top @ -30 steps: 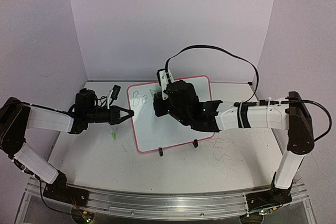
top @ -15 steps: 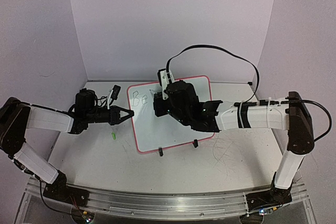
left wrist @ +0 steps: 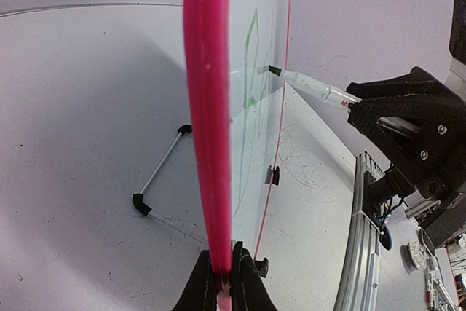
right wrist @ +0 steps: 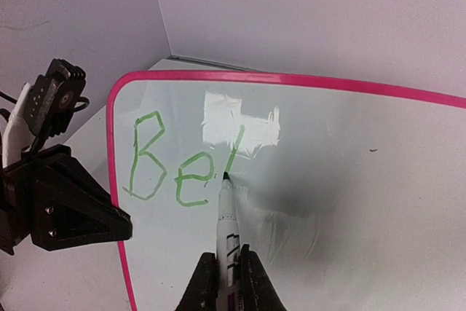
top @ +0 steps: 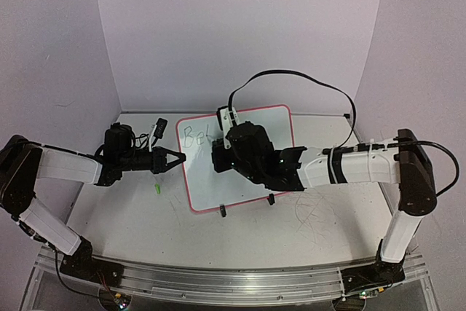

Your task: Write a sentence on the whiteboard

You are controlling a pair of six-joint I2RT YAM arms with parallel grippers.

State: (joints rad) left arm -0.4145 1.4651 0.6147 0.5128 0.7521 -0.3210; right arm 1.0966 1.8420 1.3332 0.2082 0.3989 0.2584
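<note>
Whiteboard (top: 211, 183) stands upright; our left gripper (left wrist: 224, 274) pinches its pink rim, our right gripper (right wrist: 227, 271) pinches a marker (right wrist: 226, 213), tip at the green sentence (right wrist: 156, 159): "Be" plus 1 stroke.

- The small rectangular glossy white whiteboard (right wrist: 378, 180) has a pink-red rim and black stand feet.
- The thin handwritten letters (right wrist: 156, 162) on it are green.
- My slim plastic marker (right wrist: 226, 209) is white with black print and a dark green tip.
- My left gripper (top: 177, 157) and right gripper (right wrist: 227, 261) are matte black.
- The flat white table (top: 313, 216) carries faint grey scribbles.
</note>
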